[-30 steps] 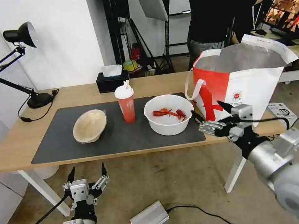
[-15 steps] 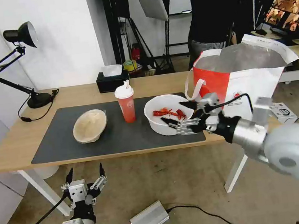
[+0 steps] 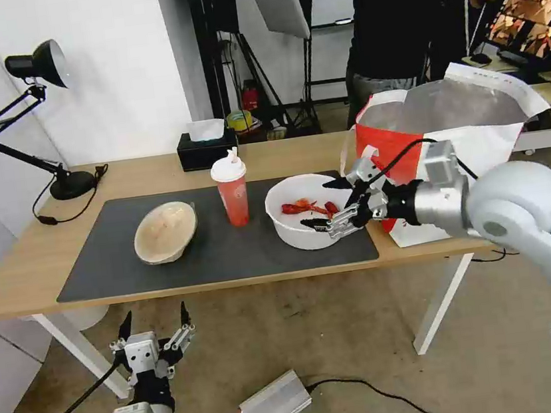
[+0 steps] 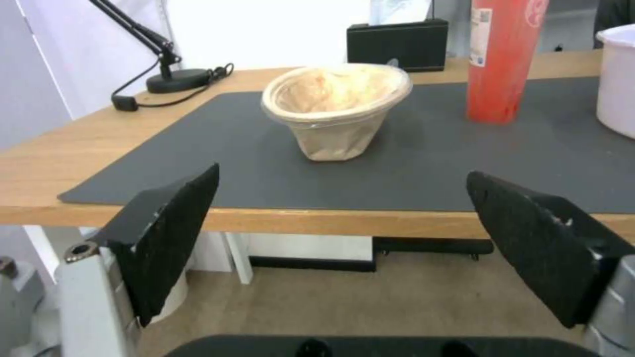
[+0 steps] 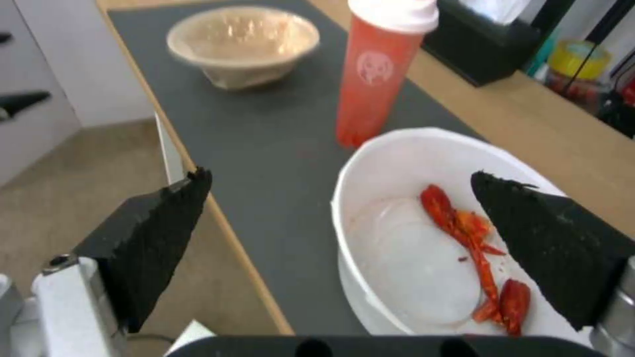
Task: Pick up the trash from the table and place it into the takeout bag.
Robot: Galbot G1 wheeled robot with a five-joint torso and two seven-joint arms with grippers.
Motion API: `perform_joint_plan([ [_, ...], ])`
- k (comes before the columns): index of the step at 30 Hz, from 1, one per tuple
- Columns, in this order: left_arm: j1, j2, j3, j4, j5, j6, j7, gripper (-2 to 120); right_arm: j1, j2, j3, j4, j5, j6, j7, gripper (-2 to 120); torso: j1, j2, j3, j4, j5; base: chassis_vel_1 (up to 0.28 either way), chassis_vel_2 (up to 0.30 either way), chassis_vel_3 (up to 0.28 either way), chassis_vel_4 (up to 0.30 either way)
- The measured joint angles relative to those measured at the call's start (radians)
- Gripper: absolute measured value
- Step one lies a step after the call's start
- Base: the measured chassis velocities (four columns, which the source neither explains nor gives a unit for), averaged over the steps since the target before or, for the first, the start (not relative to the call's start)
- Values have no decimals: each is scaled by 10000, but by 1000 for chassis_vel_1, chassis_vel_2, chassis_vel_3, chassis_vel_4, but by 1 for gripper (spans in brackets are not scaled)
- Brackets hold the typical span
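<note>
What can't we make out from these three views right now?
- Inside of the takeout bag: head view looks across its rim, so its contents stay hidden.
- Red cup: cut off by the left wrist picture's edge, lid unseen.
- White bowl: whether the open right gripper touches its rim; fingers overlap it.

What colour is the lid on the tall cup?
White, on a red cup; the lid shows best in the right wrist view.

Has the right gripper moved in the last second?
Yes. The right gripper went from beside the takeout bag leftward to the white bowl, open at its rim.
</note>
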Motion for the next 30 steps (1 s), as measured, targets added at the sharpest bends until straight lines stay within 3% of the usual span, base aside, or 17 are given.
perform_joint_plan([
  [15, -116, -2, -174, 101, -80, 15, -27, 100, 2125, 888, -2099, -1400, 183, -542, 117, 100, 0, 0, 0, 0, -1, 0, 0, 0, 0],
  [30, -166, -6, -269, 138, -116, 21, -51, 100, 2980, 1691, -3398, -2399, 325, -700, 713, 100, -2, 0, -1, 0, -1, 0, 0, 0, 0],
])
